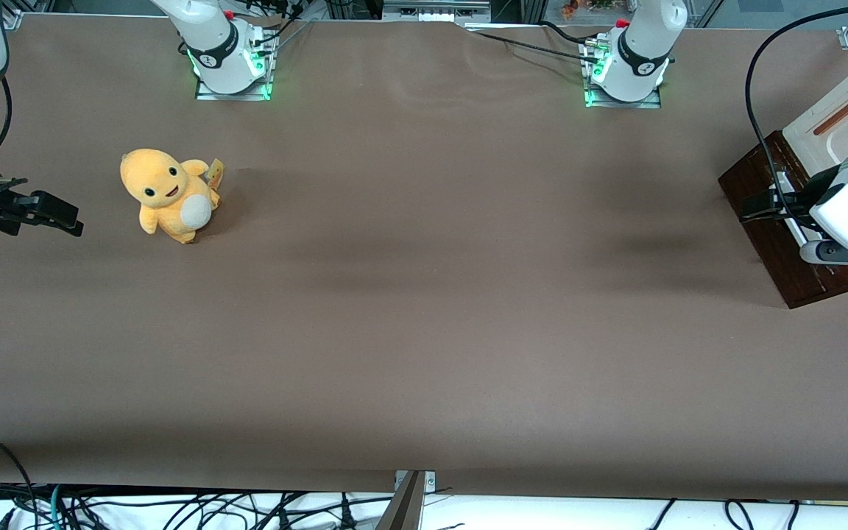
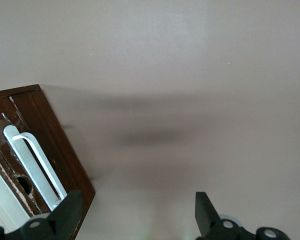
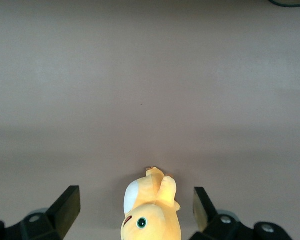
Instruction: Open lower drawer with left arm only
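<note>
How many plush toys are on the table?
1. The yellow plush toy sits on the brown table toward the parked arm's end. The left gripper, jaws open, is at the lower drawer of the cabinet; none seems hidden.

Dark brown lower drawer (image 1: 781,243), white bar handle, with the open-fingered tool (image 1: 755,208) above it.

yellow plush toy (image 3: 149,210) on brown table (image 3: 150,90)

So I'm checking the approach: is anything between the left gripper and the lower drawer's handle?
Nothing: the open gripper hovers beside the white handle of the lower drawer, with no object between, per the left wrist view.
</note>
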Tool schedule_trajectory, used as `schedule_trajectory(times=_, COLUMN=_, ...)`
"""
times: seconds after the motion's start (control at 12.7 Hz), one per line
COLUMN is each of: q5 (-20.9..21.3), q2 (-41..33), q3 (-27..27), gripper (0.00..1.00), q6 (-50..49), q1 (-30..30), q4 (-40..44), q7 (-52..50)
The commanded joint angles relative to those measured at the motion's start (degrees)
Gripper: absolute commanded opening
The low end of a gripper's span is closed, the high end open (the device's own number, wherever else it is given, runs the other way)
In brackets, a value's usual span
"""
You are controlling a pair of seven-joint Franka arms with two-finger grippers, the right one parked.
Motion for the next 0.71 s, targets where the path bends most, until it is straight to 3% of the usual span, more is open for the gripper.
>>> schedule_trajectory(times=0.0, q5=0.3, q2=-0.2, q3=-0.3, gripper=1.00, q6=-0.9, q1=-0.2, q4=0.6, q7=1.2)
schedule_trajectory(times=0.63, q5=-2.0, q2=-1.2, q3=-0.4, gripper=1.00, q6=-1.0, q1=-0.2, q4=0.6, q7=1.2)
